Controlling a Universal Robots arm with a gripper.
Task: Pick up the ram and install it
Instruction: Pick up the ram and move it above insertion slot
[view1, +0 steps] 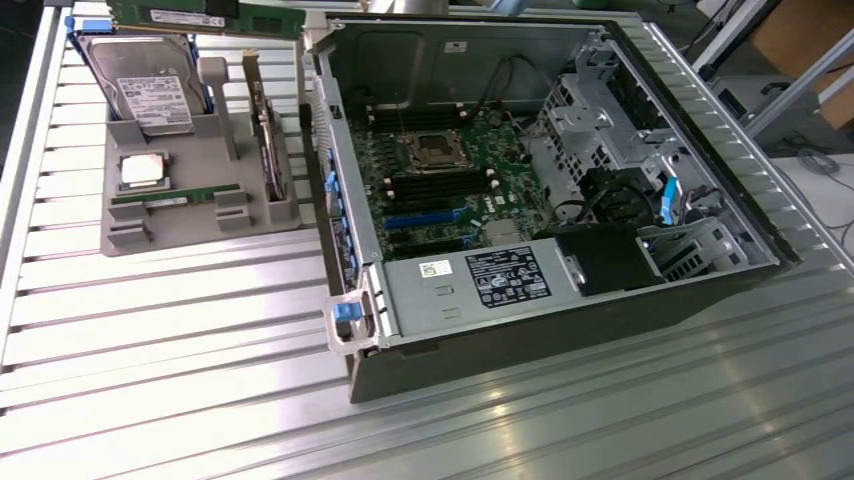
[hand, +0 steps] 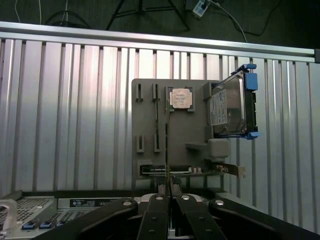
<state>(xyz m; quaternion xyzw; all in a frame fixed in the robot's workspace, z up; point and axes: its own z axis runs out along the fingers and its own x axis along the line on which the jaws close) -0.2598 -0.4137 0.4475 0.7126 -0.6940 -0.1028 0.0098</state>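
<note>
A long green ram stick (view1: 198, 17) with a white label hangs at the top edge of the exterior view, above the grey parts tray (view1: 187, 225). In the wrist view my gripper (hand: 169, 194) is shut on its thin edge (hand: 168, 172), with both fingers pressed together around it. A second, matching ram stick (view1: 167, 196) lies in a tray slot just below the square silver processor (view1: 143, 170). The open computer case (view1: 534, 290) stands to the exterior view's right, and its motherboard shows black memory slots (view1: 424, 186) under the processor socket.
A hard drive (view1: 150, 90) in a blue frame and a bracketed card (view1: 271, 150) stand in the tray. The case's left wall (view1: 327, 200) rises between the tray and the motherboard. Drive cages and cables (view1: 627, 190) fill the case's right half. Ribbed metal table (view1: 174, 370) all around.
</note>
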